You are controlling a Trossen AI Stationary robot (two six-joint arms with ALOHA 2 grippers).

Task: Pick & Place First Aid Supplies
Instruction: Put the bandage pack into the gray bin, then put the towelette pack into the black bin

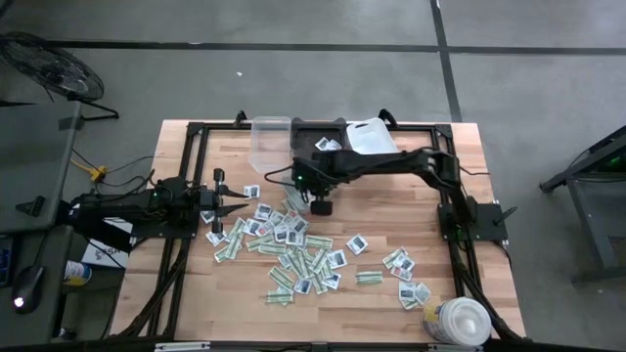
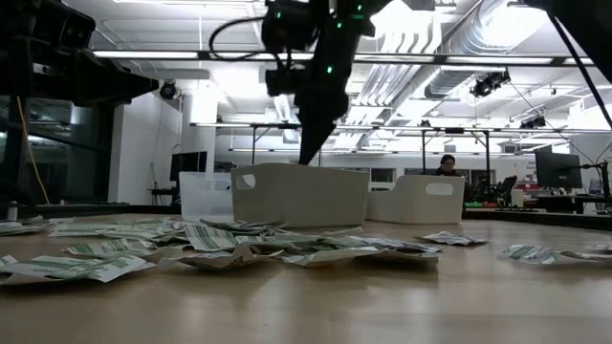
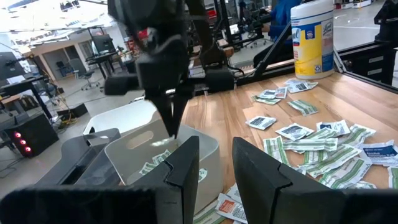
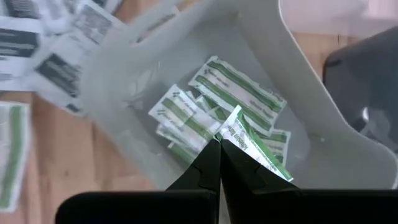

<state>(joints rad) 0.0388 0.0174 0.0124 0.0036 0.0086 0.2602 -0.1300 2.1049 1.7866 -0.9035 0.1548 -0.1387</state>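
On the left side of the table (image 1: 186, 293), the left end effector (image 1: 233, 204) is waiting with its fingers partly spread, holding nothing, just beside the scattered packets (image 1: 293, 249). In the middle, these green-and-white strips and white squares are lying loose on the wood. Further right, the right end effector (image 4: 220, 144) is hanging over the white bin (image 4: 298, 81), its fingers pressed together and pinching one green-and-white strip (image 4: 252, 143) above the strips already inside.
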